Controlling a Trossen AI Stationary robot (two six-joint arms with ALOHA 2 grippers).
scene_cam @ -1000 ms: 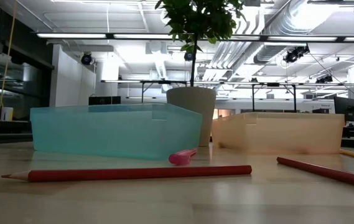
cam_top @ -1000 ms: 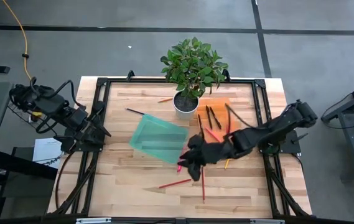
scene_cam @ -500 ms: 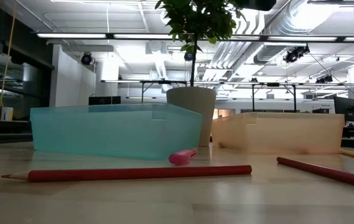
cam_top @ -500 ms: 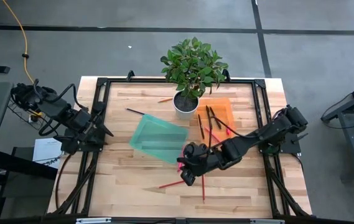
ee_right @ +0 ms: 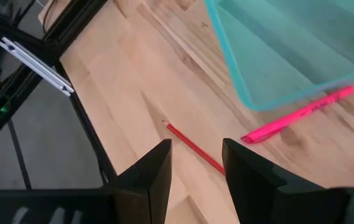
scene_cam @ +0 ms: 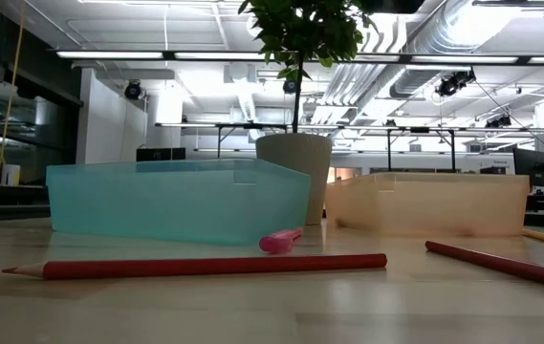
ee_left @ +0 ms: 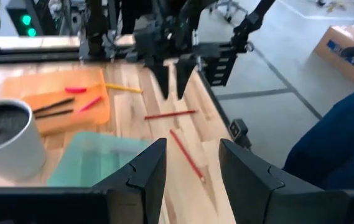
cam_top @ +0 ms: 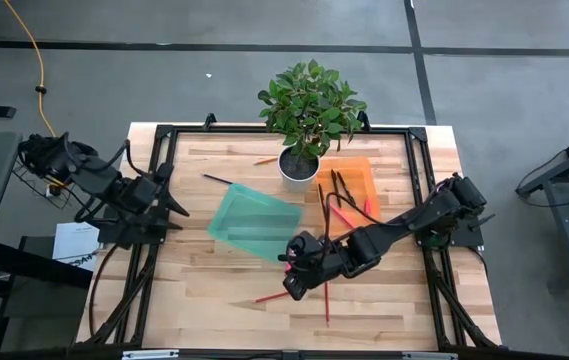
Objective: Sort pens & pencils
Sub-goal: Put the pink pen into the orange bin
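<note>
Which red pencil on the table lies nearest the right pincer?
The red pencil lying slantwise just beside the open right pincer; the other red pencil lies lengthwise farther right.

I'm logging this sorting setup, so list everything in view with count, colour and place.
Clear teal plastic bin: one, table middle.
Clear orange plastic bin: one, beside the plant, holding dark pens and a pink one.
Potted green plant in white pot: one, table's far edge.
Bright pink pen: one, against the teal bin's corner.
Red pencils: two, near front edge.
Wooden table: one, light wood.
Left gripper: open, at the table's left edge.
Right gripper: open, above the pink pen.
</note>
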